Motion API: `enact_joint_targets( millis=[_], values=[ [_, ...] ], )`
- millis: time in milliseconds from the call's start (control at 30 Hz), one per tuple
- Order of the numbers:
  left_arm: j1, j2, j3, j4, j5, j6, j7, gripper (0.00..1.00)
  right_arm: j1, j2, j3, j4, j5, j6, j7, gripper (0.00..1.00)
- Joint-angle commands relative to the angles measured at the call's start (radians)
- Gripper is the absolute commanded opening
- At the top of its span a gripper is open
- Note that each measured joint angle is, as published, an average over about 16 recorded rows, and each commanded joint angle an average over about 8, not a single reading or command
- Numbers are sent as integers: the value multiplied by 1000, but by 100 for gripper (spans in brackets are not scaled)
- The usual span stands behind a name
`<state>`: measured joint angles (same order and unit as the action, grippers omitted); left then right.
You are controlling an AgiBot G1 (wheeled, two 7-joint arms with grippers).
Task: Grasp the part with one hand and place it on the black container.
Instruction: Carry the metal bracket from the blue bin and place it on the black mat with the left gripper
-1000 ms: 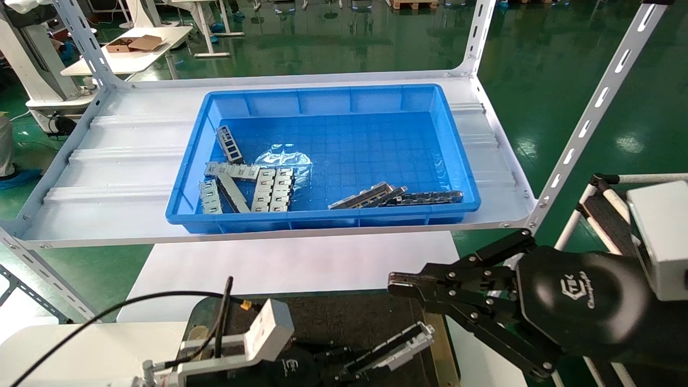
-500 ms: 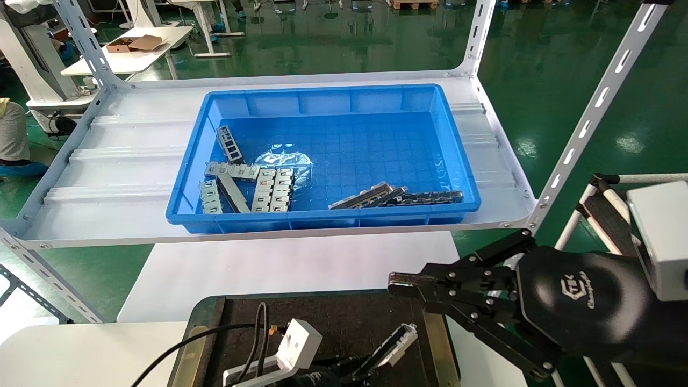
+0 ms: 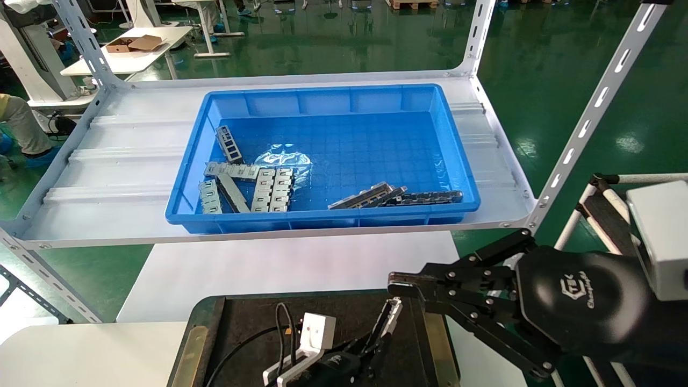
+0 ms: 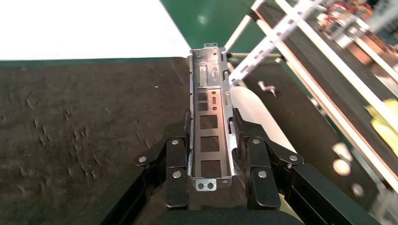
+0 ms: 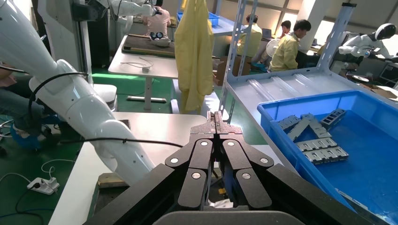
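Grey metal channel part sat clamped lengthwise between the left gripper's fingers, trough side up toward the wrist camera, its free end sticking out past the fingertips. The squeeze was on the raised side walls, probably because they give flat faces to press and keep the bar from twisting. In the head view the part hung over the black container, toward that tray's right edge and near the brass-coloured rim strip; whether it touched the rough surface could not be told. It looked tilted, far end higher. Judgement: placing step under way, release not yet made; the bar likely needs lowering flat before the fingers let go, or it may tip onto the rim.

Right gripper hovered beside the tray's right side, fingers pressed together on nothing, idle, likely parked clear of the drop zone.

Blue bin on the white shelf behind held leftover slotted plates and dark bars.
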<state>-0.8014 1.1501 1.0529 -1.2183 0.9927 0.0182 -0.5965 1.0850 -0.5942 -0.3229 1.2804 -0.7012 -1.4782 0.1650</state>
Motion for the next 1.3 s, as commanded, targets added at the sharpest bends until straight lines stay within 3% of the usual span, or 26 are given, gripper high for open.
enact_joint_targets(
  millis=[33,500,1200,1300],
  values=[
    [-2,34,20,22,-2,-58,-15,0,0,0,0,0,0,0,0,0],
    [-59,187,139,183,-147,-295,6,0,0,0,-1,0,0,0,0,0],
    [-106,211,287,187,-339,-469,9,0,0,0,-1,0,1,0,-1,0],
    [-111,211,304,183,-356,-482,2,15,0,0,-1,0,1,1,-1,7]
  ],
)
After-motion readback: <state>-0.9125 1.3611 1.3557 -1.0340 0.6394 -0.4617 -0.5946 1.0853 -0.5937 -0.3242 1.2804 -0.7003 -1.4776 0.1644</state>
